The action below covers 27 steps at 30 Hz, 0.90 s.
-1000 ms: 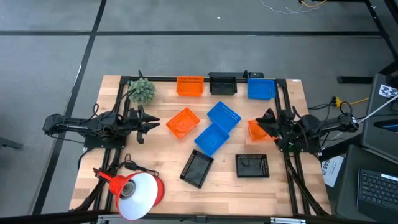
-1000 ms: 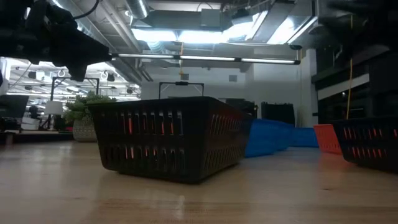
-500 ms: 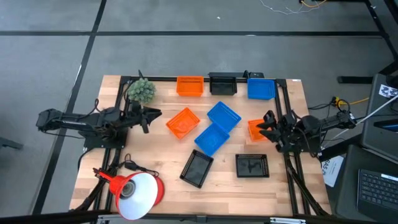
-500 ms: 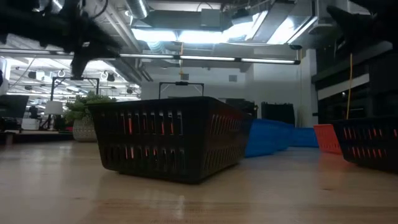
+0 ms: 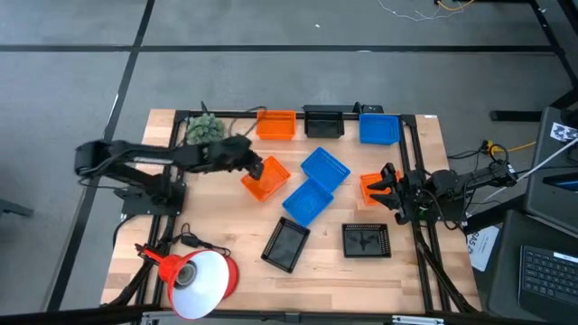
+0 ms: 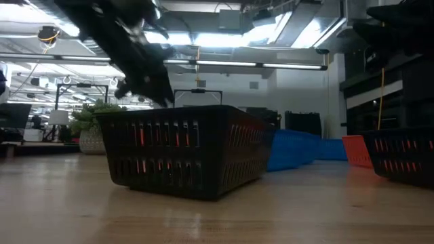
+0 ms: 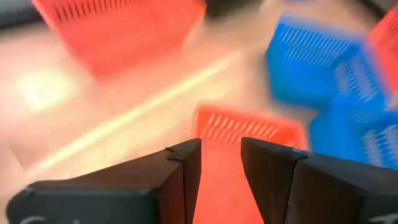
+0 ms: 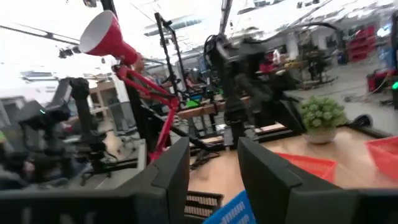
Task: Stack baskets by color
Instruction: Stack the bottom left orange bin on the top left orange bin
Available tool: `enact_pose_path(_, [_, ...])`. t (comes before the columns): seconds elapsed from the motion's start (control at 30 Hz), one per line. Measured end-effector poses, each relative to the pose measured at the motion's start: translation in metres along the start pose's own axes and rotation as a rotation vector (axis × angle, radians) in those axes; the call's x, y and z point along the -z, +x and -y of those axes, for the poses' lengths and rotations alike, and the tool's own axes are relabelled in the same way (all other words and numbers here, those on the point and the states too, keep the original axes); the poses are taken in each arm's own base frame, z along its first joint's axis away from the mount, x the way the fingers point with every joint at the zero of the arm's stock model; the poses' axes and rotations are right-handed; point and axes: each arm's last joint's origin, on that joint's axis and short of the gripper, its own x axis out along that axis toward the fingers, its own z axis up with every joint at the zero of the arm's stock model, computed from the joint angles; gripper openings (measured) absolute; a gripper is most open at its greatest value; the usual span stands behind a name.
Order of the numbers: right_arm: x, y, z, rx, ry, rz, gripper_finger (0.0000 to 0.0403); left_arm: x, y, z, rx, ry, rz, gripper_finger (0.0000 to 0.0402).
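- A light wooden table (image 5: pixel 226 262) stands on grey floor, with a dark frame along its far edge and sides; an industrial room with ceiling lights lies behind it.
- Open wood shows along the near edge between the lamp and the black baskets, and on the left side below the left arm.
- A red-orange cone lamp (image 5: pixel 197 275) sits at the near left corner; a small green plant (image 5: pixel 204 129) sits at the far left.
- Three baskets line the far edge: an orange basket (image 5: pixel 275 125), a black basket (image 5: pixel 323 122) and a blue basket (image 5: pixel 379 128), close together in a row.
- Mid-table, two blue baskets (image 5: pixel 316 185) overlap at a slant; a tilted orange basket (image 5: pixel 267 179) lies just left of them.
- Two black baskets sit nearer the front: one (image 5: pixel 286 244) angled, one (image 5: pixel 366 240) squarer, apart from each other.
- Another orange basket (image 5: pixel 372 189) lies at the right, just beside the right gripper.
- The left gripper (image 5: pixel 256 167) reaches over the tilted orange basket, its fingers (image 7: pixel 183 171) parted and holding nothing.
- The right gripper (image 5: pixel 384 187) waits at the table's right edge, jaws spread, empty.
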Motion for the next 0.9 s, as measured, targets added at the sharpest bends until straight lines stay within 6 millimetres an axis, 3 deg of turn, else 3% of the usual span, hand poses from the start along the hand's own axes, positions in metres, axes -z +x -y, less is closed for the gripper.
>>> enact_pose_path(0.17, [0.000,0.000,-0.001,-0.020,0.089,-0.005,0.0137,-0.015,0.019,0.000,-0.043,0.035,-0.228,0.0105])
enact_pose_path(0.33, [0.000,0.000,-0.001,-0.020,0.090,-0.005,0.0137,-0.025,0.019,0.004,-0.067,0.186,-0.258,0.0105])
enact_pose_path(0.5, [0.000,0.000,0.000,0.007,0.088,0.003,0.0137,-0.023,0.019,0.005,-0.040,0.228,-0.292,0.0105])
enact_pose_path(0.9, [-0.002,0.000,0.001,0.035,0.040,0.026,0.0137,-0.008,0.041,-0.001,-0.098,0.243,-0.391,0.0105])
